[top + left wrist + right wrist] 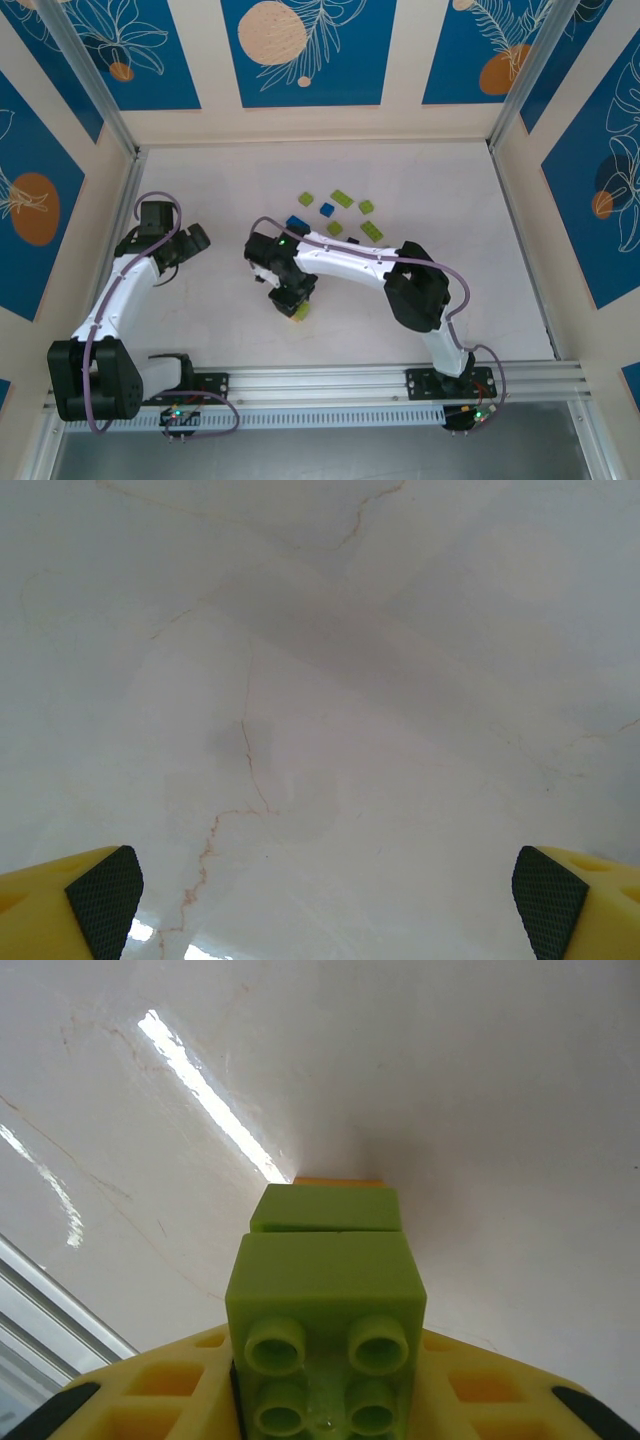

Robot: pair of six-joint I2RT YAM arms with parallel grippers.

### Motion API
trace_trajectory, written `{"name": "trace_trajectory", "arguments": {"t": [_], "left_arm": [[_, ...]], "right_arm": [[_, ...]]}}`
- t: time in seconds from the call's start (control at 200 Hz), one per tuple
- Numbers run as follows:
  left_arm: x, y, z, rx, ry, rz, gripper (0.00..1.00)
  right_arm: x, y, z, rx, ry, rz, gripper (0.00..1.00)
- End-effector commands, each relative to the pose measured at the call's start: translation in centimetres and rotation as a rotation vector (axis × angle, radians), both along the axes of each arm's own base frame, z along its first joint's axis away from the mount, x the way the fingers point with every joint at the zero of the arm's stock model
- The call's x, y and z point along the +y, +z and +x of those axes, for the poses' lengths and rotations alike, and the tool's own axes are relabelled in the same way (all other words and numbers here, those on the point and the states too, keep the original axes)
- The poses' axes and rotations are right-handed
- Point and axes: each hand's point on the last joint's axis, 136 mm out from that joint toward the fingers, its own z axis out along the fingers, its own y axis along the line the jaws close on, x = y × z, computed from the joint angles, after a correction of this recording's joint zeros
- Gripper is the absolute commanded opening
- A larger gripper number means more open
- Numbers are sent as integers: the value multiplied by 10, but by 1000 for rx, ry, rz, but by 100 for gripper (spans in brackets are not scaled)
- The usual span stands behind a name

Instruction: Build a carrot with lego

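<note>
While the right arm stretches in toward table centre, you have the right gripper [296, 300] clamped on a lime green brick stack [300, 313], jaws closed in against its sides.

Rt wrist cam:
- The yellow fingers [150, 1400] flank the near lime brick [325, 1295], studs facing the lens.
- A second lime brick [325, 1210] sits at 12 o'clock of the near one, joined to it end-on.
- An orange brick [340, 1181] shows as a thin sliver beyond that.
- The orange end is at or just above the table [480, 1110]. You cannot tell contact from this angle.

Top cam, loose lego:
- The scatter lies approx 1 o'clock of the rt gripper, well apart from it.
- There are five lime green bricks [342, 197], none touching each other.
- Two blue bricks [327, 210] lie among them, the other nearer the arm's forearm.
- A dark speck or two sits beside them, too small to ID.

Left side:
- The left gripper [197, 240] sits approx 10 o'clock of the rt gripper, well apart from it and from all the lego.
- On the lt wrist cam its fingertips [100, 900] stand wide apart at the frame's 7 and 5 o'clock corners.
- There is nothing between them, just the veined white surface below.
</note>
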Motion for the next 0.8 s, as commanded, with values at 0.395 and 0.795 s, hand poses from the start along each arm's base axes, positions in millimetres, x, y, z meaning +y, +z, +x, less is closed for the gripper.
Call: {"name": "trace_trajectory", "arguments": {"t": [0.395, 0.795], "left_arm": [[4, -1, -1, -4, 10, -4, 98], [3, 0, 1, -6, 6, -6, 98]], "right_arm": [[-27, -39, -13, 22, 24, -201, 35], [-13, -26, -13, 29, 28, -136, 35]]}}
